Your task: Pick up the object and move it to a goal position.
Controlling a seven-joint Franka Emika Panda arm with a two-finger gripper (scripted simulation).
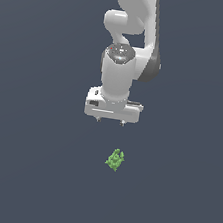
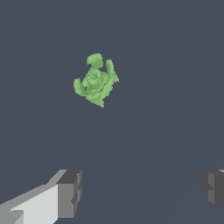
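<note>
The object (image 1: pixel 115 159) is a small bright green lumpy item lying on the dark grey floor, below the gripper in the exterior view. It also shows in the wrist view (image 2: pixel 95 80) as a jagged, bumpy lump. My white gripper (image 1: pixel 110 120) hangs above the floor, apart from the object, with only its two short fingertips showing under the hand. In the wrist view the gripper (image 2: pixel 142 192) is open and empty. Its grey fingers (image 2: pixel 69 194) stand wide apart, and the object lies ahead of them, not between them.
The floor (image 1: pixel 23 171) is a plain dark grey surface all around. The white robot arm (image 1: pixel 130 30) rises behind the gripper. No goal marker shows.
</note>
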